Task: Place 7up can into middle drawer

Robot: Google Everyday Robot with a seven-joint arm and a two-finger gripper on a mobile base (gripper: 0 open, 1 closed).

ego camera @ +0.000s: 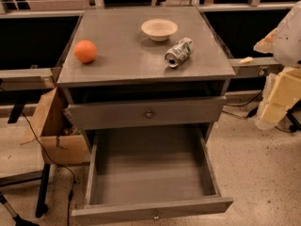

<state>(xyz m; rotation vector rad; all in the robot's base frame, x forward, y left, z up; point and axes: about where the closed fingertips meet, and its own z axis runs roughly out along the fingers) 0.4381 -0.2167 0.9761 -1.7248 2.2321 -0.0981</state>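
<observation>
The 7up can (179, 52) lies on its side on the counter (122, 55) near the bowl (159, 29), so we should bring the end effector (277, 102), at the right edge and open, across its body.

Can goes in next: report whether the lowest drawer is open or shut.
Open: the middle drawer is pulled out, its inside showing and empty. The 7up can lies tipped on the cabinet. The gripper is at the right edge.
</observation>
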